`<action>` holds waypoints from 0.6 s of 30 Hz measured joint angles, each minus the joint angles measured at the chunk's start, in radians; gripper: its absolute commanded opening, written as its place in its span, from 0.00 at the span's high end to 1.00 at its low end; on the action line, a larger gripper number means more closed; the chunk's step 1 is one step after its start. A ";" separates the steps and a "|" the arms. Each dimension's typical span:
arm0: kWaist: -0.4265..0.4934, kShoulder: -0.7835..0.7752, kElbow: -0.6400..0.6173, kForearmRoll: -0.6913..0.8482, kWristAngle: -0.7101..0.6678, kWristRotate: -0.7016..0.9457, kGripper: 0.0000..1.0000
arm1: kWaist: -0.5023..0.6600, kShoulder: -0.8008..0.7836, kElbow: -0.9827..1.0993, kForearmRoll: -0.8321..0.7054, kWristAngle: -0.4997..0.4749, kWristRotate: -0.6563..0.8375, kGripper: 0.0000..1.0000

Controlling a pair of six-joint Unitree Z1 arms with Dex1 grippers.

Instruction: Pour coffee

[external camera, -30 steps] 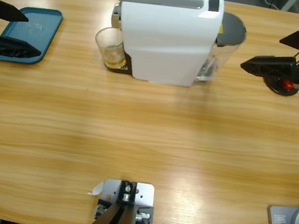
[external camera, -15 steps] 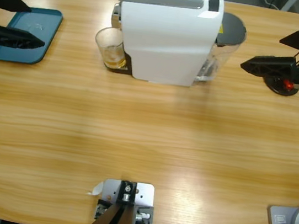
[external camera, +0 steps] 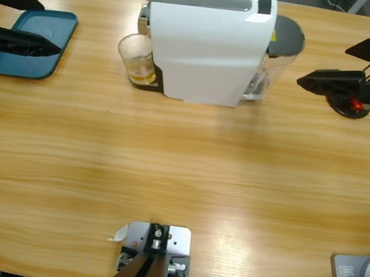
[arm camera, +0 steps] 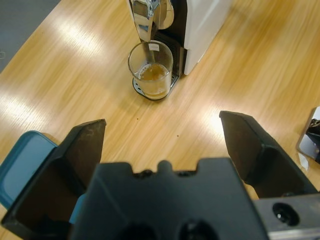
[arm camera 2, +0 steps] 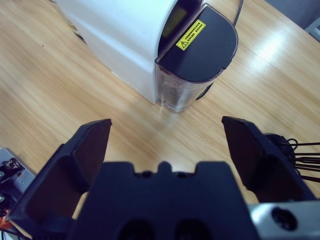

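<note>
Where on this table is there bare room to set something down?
The wide stretch of bare wood in front of the coffee machine is free. It is crowded along the far edge: blue tray under the left pincer, glass at the spout, right pincer.

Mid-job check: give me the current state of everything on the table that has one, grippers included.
glass cup: upright under the spout, on the drip tray
coffee: shallow amber layer in the cup
coffee machine: upright, top closed
water tank: seated at the right side of the machine, lid on
blue tray: flat, nothing on it
left gripper: open, holding nothing, above the tray
right gripper: open, holding nothing
</note>
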 measured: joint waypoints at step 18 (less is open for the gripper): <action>0.000 0.003 0.053 -0.103 0.017 0.002 0.00 | 0.000 0.003 0.000 0.000 0.000 0.000 0.00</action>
